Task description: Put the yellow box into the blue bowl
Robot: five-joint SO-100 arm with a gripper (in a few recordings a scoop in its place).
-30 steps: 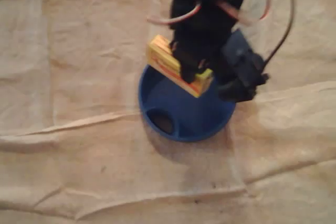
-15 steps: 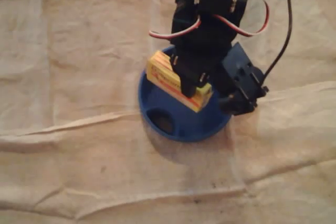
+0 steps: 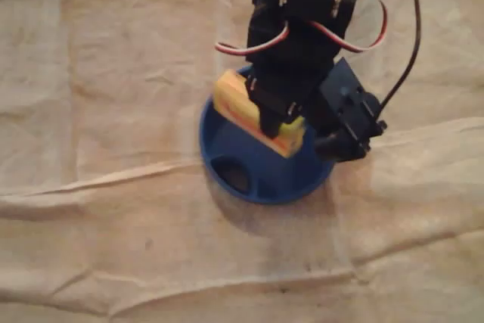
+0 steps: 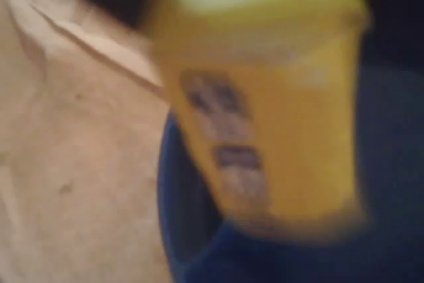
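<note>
The jaws are clamping the yellow box [image 3: 240,102] across its middle, over the blue bowl [image 3: 253,175]. In the overhead view its long axis is running from upper left to lower right, and the bowl is sitting near the middle.

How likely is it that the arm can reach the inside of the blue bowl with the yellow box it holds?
Likely yes. The gripper holds the yellow box over the blue bowl, and nothing appears to stand between them.
</note>
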